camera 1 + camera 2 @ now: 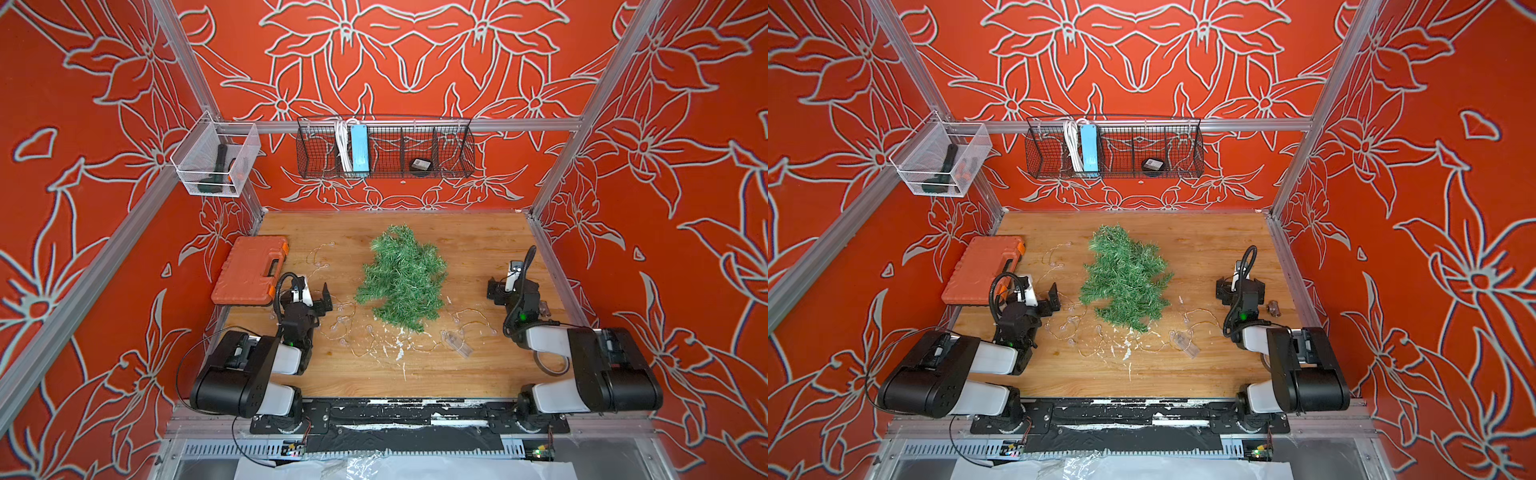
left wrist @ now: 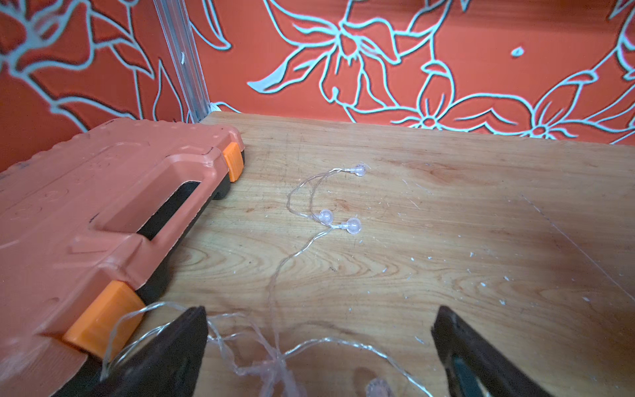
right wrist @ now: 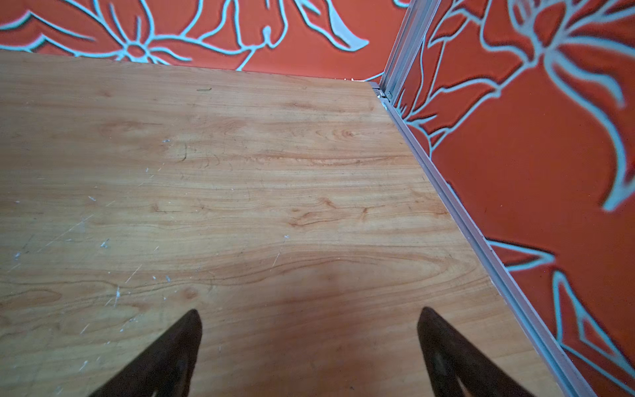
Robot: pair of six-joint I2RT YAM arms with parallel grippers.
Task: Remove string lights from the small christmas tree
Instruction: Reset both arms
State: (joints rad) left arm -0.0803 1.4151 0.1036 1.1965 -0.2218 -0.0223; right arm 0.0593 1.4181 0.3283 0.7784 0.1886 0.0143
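Robot lab cell, not a home. Aluminium frame (image 1: 415,124) boxing in a wooden table (image 1: 478,249), red flower-print walls (image 1: 685,166), left arm (image 1: 232,382) and right arm (image 1: 602,370) mounted on a black rail (image 1: 407,413) up front. Wire basket (image 1: 453,166) on the frame holds a power strip (image 1: 359,149); the mesh bin (image 1: 245,145) has a dark tool (image 1: 216,170), maybe a screwdriver, hard to tell. Tool case (image 1: 249,270) too.

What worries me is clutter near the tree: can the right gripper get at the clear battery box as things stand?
Probably yes. The battery box lies on bare table beside the right arm, clear of the tree; the right gripper is open and empty, though facing away.
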